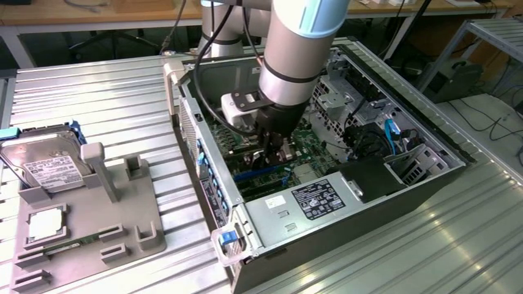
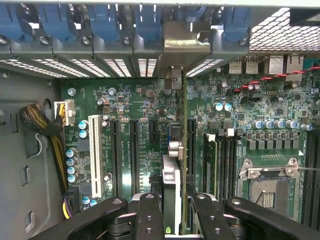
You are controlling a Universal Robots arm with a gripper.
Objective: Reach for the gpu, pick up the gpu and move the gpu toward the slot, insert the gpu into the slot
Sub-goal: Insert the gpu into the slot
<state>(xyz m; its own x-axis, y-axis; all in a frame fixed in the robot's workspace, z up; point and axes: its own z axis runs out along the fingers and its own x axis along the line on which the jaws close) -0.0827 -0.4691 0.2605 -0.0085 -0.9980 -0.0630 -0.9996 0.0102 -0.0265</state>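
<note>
My black two-fingered gripper [image 2: 172, 210], jaws partly closed, clamps the thin dark gpu card [image 2: 184, 150] edge-on above the green motherboard [image 2: 135, 100]; any tilt could jam its edge beside the slot.

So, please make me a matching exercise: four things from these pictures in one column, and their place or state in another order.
Things:
1. gpu
2. hard drive
3. gripper
4. computer case

Places or states:
A. lying open on its side
B. leaning on the grey holder outside the case
C. shut on the card
D. standing on edge over the motherboard

Pairs: 1-D, 2-B, 3-C, 4-A
</note>
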